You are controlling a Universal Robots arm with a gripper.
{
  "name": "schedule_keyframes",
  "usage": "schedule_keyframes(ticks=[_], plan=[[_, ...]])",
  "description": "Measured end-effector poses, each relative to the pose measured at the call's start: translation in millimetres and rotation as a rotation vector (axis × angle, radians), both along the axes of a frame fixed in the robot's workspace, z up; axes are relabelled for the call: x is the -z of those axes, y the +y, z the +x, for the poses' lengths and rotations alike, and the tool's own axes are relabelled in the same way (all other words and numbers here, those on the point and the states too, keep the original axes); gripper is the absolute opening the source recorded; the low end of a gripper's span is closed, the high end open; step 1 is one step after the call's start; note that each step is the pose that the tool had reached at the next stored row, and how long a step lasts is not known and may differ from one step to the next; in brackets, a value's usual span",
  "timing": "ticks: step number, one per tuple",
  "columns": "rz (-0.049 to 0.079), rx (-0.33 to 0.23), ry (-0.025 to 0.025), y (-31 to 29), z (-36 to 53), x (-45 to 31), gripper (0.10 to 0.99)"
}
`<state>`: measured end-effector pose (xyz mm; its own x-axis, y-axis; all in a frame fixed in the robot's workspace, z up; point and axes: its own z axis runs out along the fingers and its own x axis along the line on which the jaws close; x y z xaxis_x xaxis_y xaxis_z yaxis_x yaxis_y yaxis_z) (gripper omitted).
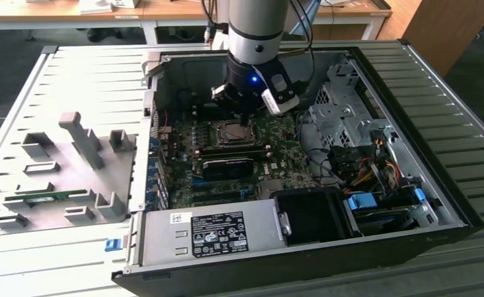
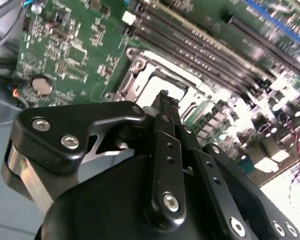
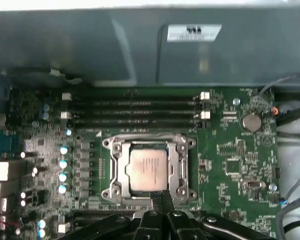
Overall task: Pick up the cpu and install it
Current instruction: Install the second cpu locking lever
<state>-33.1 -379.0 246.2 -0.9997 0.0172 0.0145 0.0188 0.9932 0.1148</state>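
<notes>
Arm reaches down into the open case (image 1: pixel 439 204), gripper (image 1: pixel 243 113) hanging over the green board (image 1: pixel 283 133). Cpu (image 3: pixel 148 170) lies flat in the socket (image 3: pixel 149 167), silvery top up, framed on all sides by the metal socket bracket. In the first wrist view the fingertips (image 3: pixel 160 194) are pressed together into one narrow black point and carry nothing; the point sits at the 6 o'clock edge of the socket, so the cpu lies just beyond the tips, toward 12 o'clock from them. Whether the tips touch the socket frame cannot be told. In the second wrist view the gripper (image 2: pixel 164 95) shows the same closed pair of fingers, with the socket (image 2: pixel 155 80) directly past them (the bright patch there hides the chip surface). In the exterior view the cpu (image 1: pixel 232 132) is at about 7 o'clock from the gripper and close under it. Four memory slots (image 3: pixel 135 110) run along the socket's 12 o'clock side in the first wrist view, a coin cell (image 3: pixel 250 121) at about 2 o'clock. Power supply (image 1: pixel 212 232) sits at the case's near edge; a grey fixture tray (image 1: pixel 60 173) lies to the exterior view's left, well apart from the gripper.
</notes>
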Motion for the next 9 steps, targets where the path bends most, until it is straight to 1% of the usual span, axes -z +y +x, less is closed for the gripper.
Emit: schedule_keyframes(ticks=[2, 5, 7, 9], plan=[[0.002, 0.000, 0.0000, -3.9, 0.0, 1.4, 0.106], [0.002, 0.000, 0.0008, -8.1, 0.0, 3.1, 0.106], [0.002, 0.000, 0.0029, -8.7, -0.5, 4.6, 0.106], [0.002, 0.000, 0.0044, -8.9, -3.7, 6.0, 0.106]])
